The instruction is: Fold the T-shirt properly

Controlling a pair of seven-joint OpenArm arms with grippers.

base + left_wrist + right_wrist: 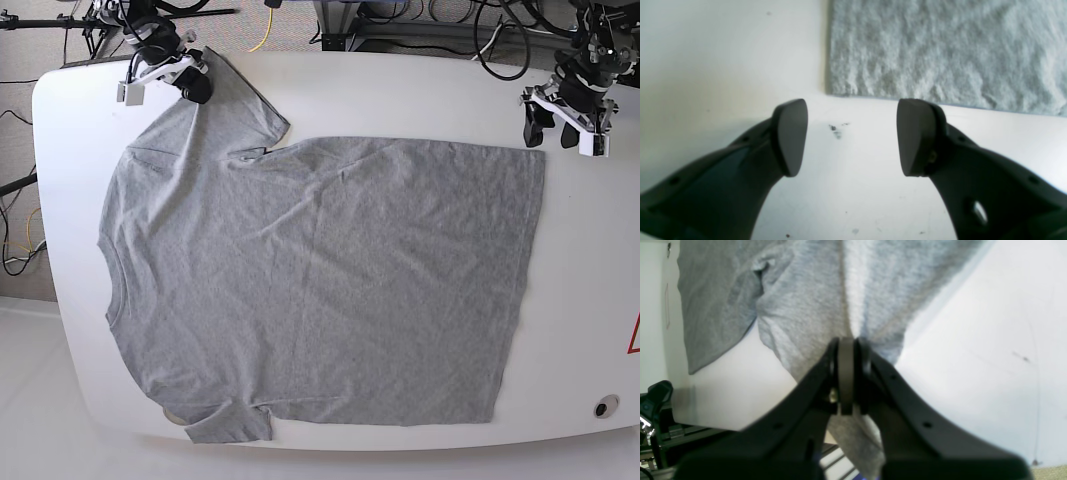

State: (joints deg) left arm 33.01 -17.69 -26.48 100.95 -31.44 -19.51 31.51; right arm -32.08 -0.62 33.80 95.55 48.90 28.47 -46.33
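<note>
Grey T-shirt (813, 306) sleeve in right hand (846, 350)

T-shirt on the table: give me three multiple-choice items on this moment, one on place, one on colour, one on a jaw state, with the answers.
1. Where does the T-shirt have its neck opening, in the base view?
A. toward the left edge of the table
B. toward the right edge
C. toward the far edge

2. What colour is the T-shirt?
A. navy
B. heather grey
C. white with a print

3. How do the jaws of the right gripper stand?
A. wide open over bare table
B. out of view
C. shut on sleeve fabric

Answers:
1. A, the collar curve and both sleeves lie at the left, the straight hem at the right.
2. B, plain mottled grey in all views.
3. C, the right wrist view shows the pads pressed together with cloth pinched between; the left gripper stands open beside the hem corner.
</note>
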